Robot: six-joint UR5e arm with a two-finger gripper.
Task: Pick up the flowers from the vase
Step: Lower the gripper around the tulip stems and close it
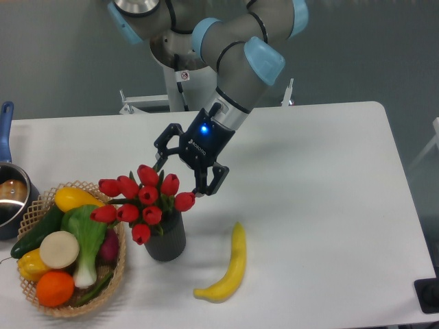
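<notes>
The flowers [146, 199], a bunch of red tulip buds on green stems, stand in the vase [167, 238], a short dark grey ribbed pot left of the table's middle. My gripper [180, 175] hangs open just above and to the right of the buds, its two dark fingers spread, one fingertip [202, 188] close to the rightmost bud. Nothing is between the fingers. The stems are mostly hidden by the buds and the vase.
A wicker basket [41, 205] of vegetables and fruit stands touching-close left of the vase. A yellow banana [226, 269] lies right of the vase. A pot [12, 193] with a blue handle sits at the left edge.
</notes>
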